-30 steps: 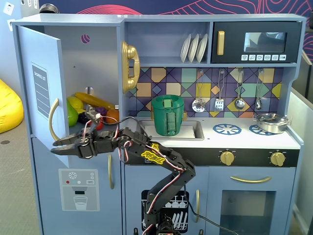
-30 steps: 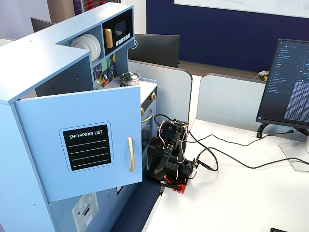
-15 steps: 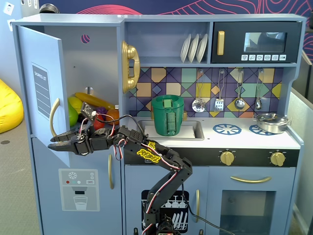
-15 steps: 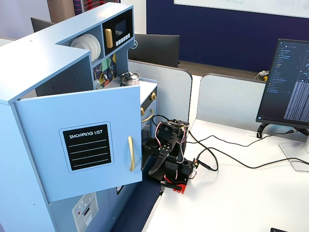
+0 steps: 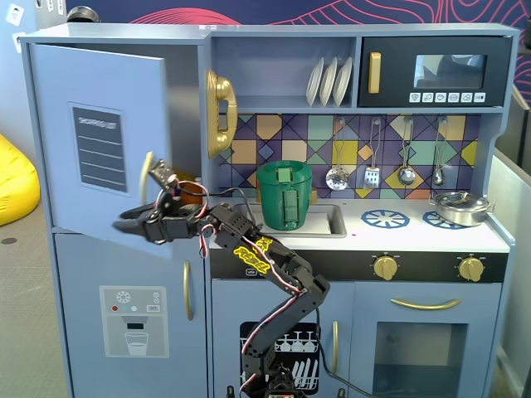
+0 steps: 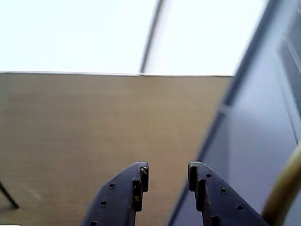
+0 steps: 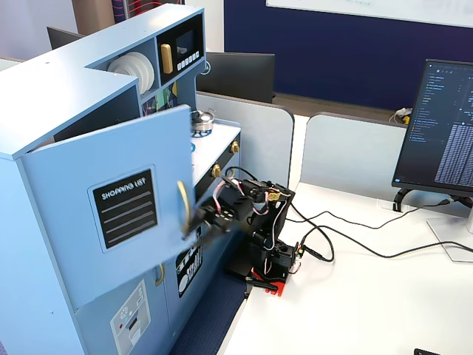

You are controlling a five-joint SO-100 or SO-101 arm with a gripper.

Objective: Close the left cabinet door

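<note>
Standing ajar, one left cabinet door (image 5: 99, 141), one gold handle (image 5: 146, 178), one claw (image 6: 168, 172) released beside it.

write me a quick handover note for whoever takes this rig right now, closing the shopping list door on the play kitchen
Gripper: open, a narrow gap between the fingers, holding nothing. In a fixed view it sits at the lower free edge of the left cabinet door, next to the gold handle; whether it touches the door cannot be told.
Door: still swung open, with the shopping list board facing outward. The lower door with the dispenser graphic is shut.
Done: arm brought up to the door.
Left: push the door back until it sits flush with the cabinet, then pull the arm clear.
</note>
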